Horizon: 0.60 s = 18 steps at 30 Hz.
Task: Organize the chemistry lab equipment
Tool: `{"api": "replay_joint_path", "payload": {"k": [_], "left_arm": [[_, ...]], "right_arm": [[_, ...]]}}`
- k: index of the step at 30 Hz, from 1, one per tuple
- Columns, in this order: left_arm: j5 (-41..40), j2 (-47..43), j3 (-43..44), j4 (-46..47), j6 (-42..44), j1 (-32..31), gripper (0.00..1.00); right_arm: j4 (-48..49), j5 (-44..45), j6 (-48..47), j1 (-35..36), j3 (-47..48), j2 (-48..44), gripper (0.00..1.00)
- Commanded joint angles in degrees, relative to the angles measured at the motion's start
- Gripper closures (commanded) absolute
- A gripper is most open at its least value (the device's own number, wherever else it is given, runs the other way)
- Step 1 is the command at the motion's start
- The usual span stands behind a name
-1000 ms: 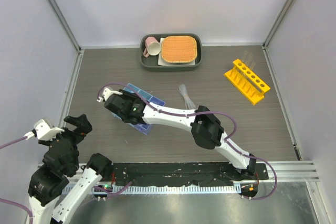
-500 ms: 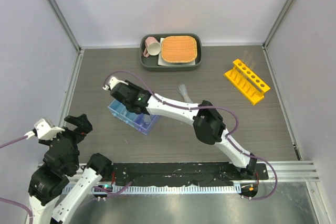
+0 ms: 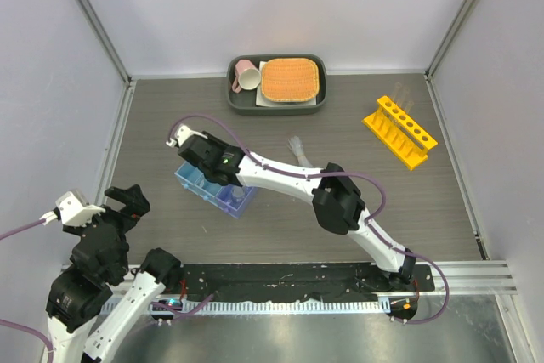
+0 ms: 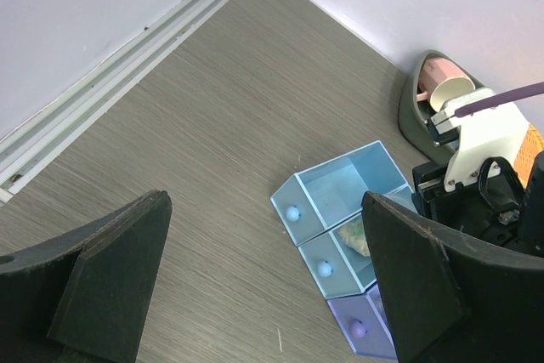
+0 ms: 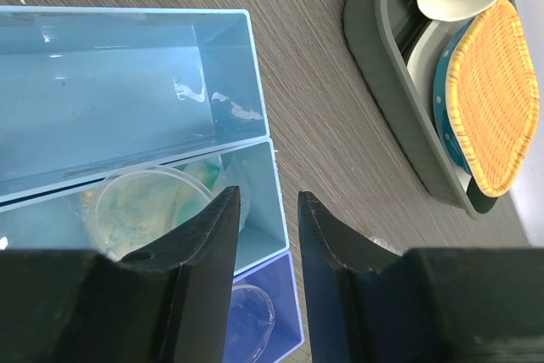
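Observation:
The blue three-compartment tray point(image 3: 204, 190) lies flat on the table, left of centre. My right gripper point(image 3: 219, 178) hovers over it. In the right wrist view the right gripper point(image 5: 265, 197) is slightly open and straddles the side wall of the tray point(image 5: 255, 82) without pinching it. A clear beaker point(image 5: 140, 210) sits in the middle compartment and another beaker point(image 5: 251, 312) in the purple end one. Clear pipettes point(image 3: 299, 152) lie right of the tray. The yellow rack point(image 3: 399, 131) with thin tubes stands at the right. My left gripper point(image 4: 272, 295) is wide open and empty, high at the near left.
A dark tray point(image 3: 236, 99) at the back holds the pink mug point(image 3: 246, 76) and the orange woven mat point(image 3: 291, 79). The right arm's forearm stretches across the table's middle. Metal frame posts and grey walls bound the table at left, right and back.
Since one second ago the right wrist shifted back slightly and the tray still lies partly under the gripper. Nothing visible has moved in the last half second.

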Motion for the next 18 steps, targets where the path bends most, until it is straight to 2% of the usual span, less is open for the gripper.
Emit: {"api": "replay_joint_path", "payload": {"k": [1,10,18], "left_arm": [[-0.5,0.9,0.9,1.4,-0.2,0.0,0.0],[-0.5,0.9,1.0,1.4,-0.2,0.0,0.0],[-0.5,1.0,0.9,1.3,-0.3,0.0,0.0]], "right_arm": [[2.0,2.1,0.5,1.2,-0.4,-3.7,0.61],[2.8,2.7,0.3,2.9,-2.9,-4.8,0.61],[5.8,6.8,-1.3,4.5,-5.3,-6.5,0.61]]}}
